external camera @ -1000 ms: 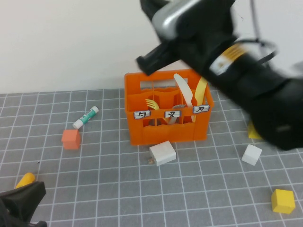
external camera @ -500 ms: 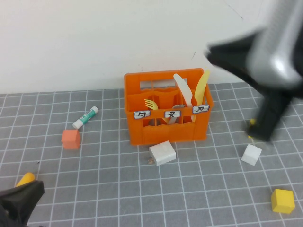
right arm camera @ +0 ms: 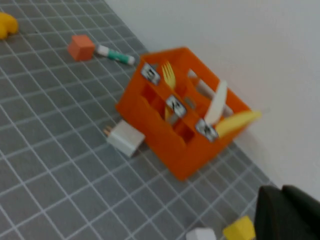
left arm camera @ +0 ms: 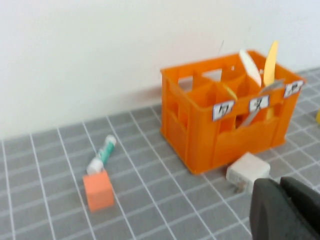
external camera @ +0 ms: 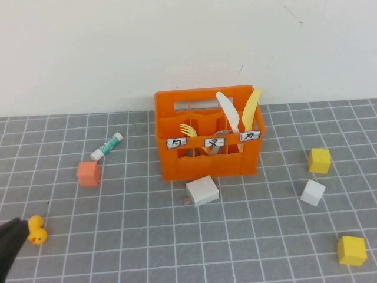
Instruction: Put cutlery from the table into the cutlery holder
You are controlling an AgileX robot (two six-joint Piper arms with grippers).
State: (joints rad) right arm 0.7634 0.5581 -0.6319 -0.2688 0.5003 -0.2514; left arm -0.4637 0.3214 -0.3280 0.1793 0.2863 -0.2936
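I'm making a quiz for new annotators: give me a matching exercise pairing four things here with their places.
Things:
1. yellow knife
2. white charger
3. orange cube
4. yellow duck

Places:
A. table, near the left tool
B. just in front of the cutlery holder
C. near the glue stick
D. holder's right compartment

Pairs: 1-D, 2-B, 3-C, 4-A. The right tool is out of the high view.

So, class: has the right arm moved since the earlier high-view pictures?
Yes. It loomed over the orange crate, then swung right and out of the high view. The left gripper sits at the near left corner.
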